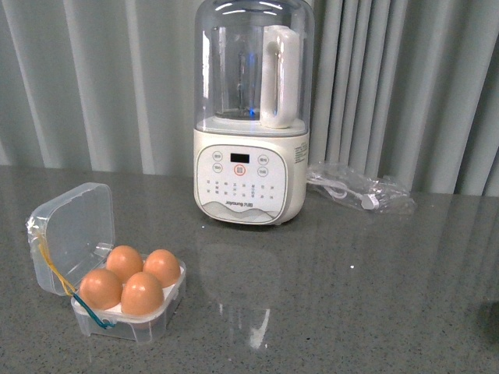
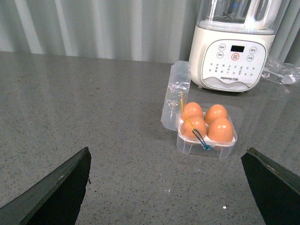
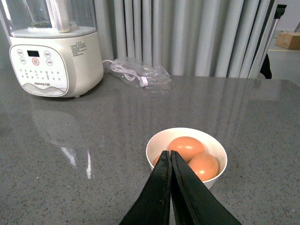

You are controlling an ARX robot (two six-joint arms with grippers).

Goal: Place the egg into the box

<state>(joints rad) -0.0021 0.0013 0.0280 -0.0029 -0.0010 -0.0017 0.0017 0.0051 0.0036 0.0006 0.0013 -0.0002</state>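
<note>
Left jaws spread wide, holding nothing, dark fingers (image 2: 61, 192) hanging above a grey speckled worktop (image 1: 351, 312). Well ahead of those jaws and apart from them, a small square clear-plastic egg box (image 1: 136, 329) with a white inner tray, hinged lid (image 1: 74, 230) standing open, yellow and blue elastic bands (image 1: 53, 271) trailing over one side. Seated in its four slots, all filled: four smooth orange-brown eggs (image 1: 143, 294), packed close together. Further beyond, a tall white blender (image 1: 251, 171) with a clear jug. Beside that, a crumpled clear bag (image 1: 362, 191) of white cable. Right jaws pressed shut on nothing, tips over the near rim of a round white bowl (image 3: 212, 141) carrying loose brown eggs (image 3: 186, 147): two plain, a third barely showing.
</note>
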